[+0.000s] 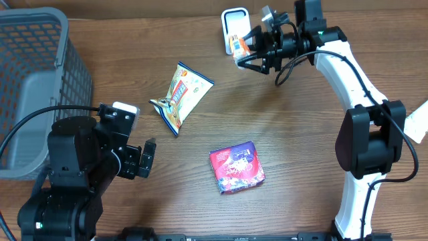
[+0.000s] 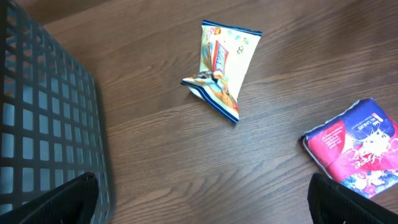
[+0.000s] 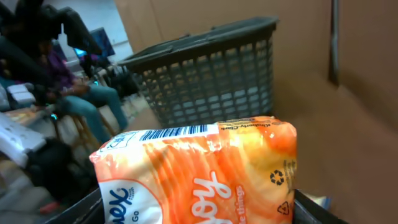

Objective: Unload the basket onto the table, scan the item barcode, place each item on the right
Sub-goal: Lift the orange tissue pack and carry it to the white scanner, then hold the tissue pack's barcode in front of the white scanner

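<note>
Basket (image 1: 75, 77) sits apart from tissue pack (image 3: 205, 171) in right jaws.

The overhead view looks straight down on the whole table (image 1: 287, 127). The left wrist view looks obliquely down from nearer, sharing the bag (image 2: 222, 68) and basket (image 1: 33, 80) with it. The right wrist view faces sideways toward the basket, with the pack (image 3: 199, 174) very near.

On your dark brown wooden bench (image 1: 294, 140) you have a grey plastic lattice basket (image 1: 33, 80), a crumpled yellow snack packet (image 1: 180, 97), a red-and-purple square packet (image 1: 236, 167) and a white rounded device (image 1: 233, 20).
</note>
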You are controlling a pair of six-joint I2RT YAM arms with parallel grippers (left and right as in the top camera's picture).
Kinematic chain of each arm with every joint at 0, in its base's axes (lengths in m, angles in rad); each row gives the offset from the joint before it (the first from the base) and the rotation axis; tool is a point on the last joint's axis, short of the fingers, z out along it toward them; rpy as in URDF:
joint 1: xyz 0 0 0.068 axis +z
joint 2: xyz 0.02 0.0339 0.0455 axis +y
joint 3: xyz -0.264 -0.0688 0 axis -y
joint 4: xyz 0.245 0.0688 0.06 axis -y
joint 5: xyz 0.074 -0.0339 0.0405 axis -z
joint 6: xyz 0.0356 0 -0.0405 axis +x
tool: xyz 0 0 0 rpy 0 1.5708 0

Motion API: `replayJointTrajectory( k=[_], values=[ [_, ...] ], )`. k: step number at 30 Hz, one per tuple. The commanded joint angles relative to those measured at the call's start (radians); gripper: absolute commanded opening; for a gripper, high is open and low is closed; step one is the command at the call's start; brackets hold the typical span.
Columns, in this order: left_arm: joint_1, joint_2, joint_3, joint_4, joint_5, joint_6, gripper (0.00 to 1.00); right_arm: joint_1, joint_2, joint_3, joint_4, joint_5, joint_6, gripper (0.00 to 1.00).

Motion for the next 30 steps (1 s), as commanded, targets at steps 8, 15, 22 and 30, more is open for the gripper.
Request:
replayJointTrajectory(
  k=[8,15,22,30],
  values=[
    [0.006,-0.002,0.0,0.001,0.011,-0.013,1.0,0.01,-0.039,0.027,0.517,-0.052,0.419,0.63],
    [0.006,-0.002,0.0,0.001,0.011,-0.013,1.0,0.011,-0.039,0.027,0.631,-0.052,0.545,0.61],
    [0.006,-0.002,0.0,0.001,0.011,-0.013,1.0,0.011,-0.039,0.027,0.631,-0.052,0.554,0.6],
    [0.006,-0.002,0.0,0.001,0.011,-0.013,1.0,0.011,-0.038,0.027,0.597,-0.051,0.816,0.54]
  ],
)
